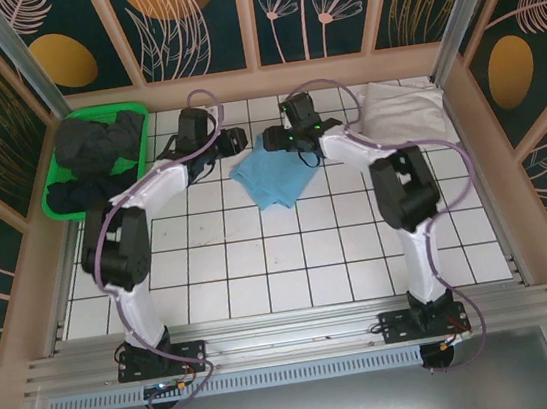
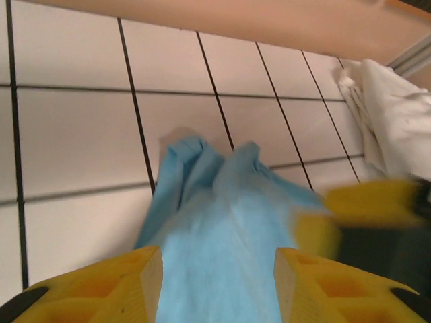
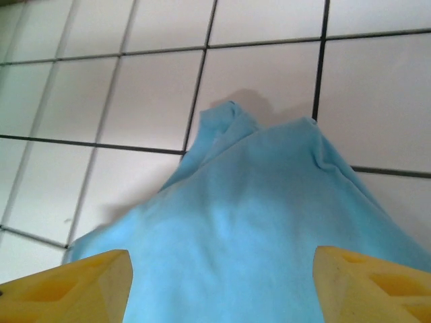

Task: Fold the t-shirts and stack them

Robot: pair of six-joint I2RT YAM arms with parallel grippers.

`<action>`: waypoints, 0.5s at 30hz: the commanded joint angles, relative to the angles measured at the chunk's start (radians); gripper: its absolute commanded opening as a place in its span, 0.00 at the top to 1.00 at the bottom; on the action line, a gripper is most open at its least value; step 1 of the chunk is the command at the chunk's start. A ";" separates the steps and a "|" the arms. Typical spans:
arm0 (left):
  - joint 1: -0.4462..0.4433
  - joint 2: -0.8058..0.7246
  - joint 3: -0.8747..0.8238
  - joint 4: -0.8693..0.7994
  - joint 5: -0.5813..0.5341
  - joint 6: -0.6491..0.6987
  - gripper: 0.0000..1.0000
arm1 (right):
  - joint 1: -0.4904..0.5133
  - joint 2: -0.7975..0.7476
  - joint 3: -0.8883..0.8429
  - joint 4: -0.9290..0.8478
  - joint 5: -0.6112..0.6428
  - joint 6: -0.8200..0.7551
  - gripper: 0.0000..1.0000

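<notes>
A light sky-blue t-shirt [image 1: 275,176] lies bunched and partly folded on the tiled table, back centre. My left gripper [image 1: 238,141] hangs over its left back corner and my right gripper [image 1: 291,142] over its back edge. In the left wrist view the gripper [image 2: 219,286] is open, its yellow fingers either side of the blue cloth [image 2: 222,222]. In the right wrist view the gripper [image 3: 222,286] stands wide open over the blue shirt [image 3: 256,215]. A white t-shirt [image 1: 402,109] lies at the back right. Dark t-shirts [image 1: 95,147] are piled in the basket.
The green plastic basket [image 1: 56,198] sits at the back left corner. Wooden walls close the table at the back and sides. The white shirt [image 2: 397,114] lies just right of the blue one. White tiles [image 1: 281,264] stretch across the near half of the table.
</notes>
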 commanded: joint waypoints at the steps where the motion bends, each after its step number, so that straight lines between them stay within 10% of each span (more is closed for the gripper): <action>1: 0.005 0.152 0.102 -0.085 0.053 0.033 0.52 | 0.005 -0.161 -0.218 0.164 0.046 0.030 0.29; 7: 0.003 0.299 0.173 -0.112 0.139 0.041 0.59 | 0.002 -0.193 -0.459 0.293 0.013 0.085 0.32; 15: -0.056 0.059 -0.318 0.181 0.212 -0.091 0.87 | -0.075 -0.105 -0.436 0.232 -0.017 0.079 0.54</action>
